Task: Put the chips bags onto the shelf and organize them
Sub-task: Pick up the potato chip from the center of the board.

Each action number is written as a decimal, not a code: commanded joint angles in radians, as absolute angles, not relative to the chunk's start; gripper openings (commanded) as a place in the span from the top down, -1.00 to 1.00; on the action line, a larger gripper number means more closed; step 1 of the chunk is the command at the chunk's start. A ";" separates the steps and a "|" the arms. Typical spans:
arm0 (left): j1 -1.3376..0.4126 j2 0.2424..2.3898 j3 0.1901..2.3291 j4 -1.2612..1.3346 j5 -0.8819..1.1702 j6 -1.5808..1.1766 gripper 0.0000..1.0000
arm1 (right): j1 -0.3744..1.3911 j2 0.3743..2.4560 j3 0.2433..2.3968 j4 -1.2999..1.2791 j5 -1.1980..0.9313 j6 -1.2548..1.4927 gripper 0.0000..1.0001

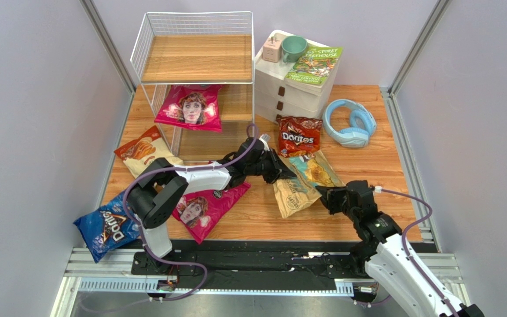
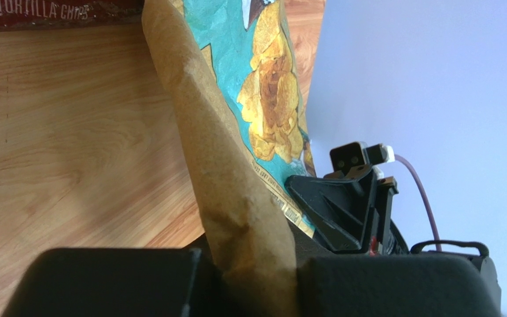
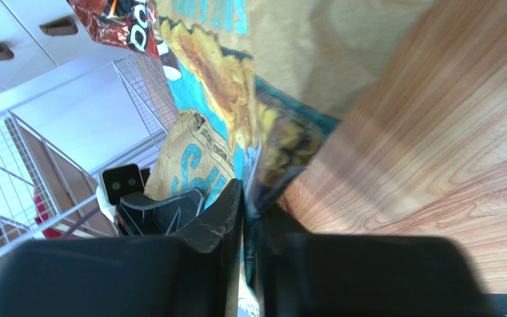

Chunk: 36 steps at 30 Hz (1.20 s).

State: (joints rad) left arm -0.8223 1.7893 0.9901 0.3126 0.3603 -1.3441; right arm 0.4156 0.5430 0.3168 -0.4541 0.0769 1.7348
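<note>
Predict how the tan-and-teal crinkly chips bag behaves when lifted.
Probably floppy: the tan-and-teal crinkly chips bag creases and folds between the left gripper and right gripper. Likely light, since it looks puffy. Its thin pinched edge may slip.

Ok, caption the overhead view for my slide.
Left gripper and right gripper both clamp the tan-and-teal chips bag; one magenta bag lies in the shelf.
</note>
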 commanded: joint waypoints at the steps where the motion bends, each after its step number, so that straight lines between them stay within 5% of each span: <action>1: -0.821 1.801 0.994 0.353 0.455 -1.299 1.00 | 0.422 0.508 0.328 -0.432 0.071 1.752 0.49; 3: -0.807 1.789 0.996 0.315 0.486 -1.247 1.00 | 0.423 0.493 0.342 -0.471 0.083 1.750 0.07; 8: -0.801 1.721 0.970 0.203 0.489 -1.151 1.00 | 0.422 0.439 0.403 -0.581 0.138 1.721 -0.18; 27: -0.698 1.257 0.907 -0.302 0.403 -0.744 1.00 | 0.420 0.249 0.394 -0.838 0.221 1.807 -0.14; 36: -0.589 0.953 0.830 -0.406 0.382 -0.764 1.00 | 0.420 0.412 0.448 -0.753 0.213 1.738 -0.13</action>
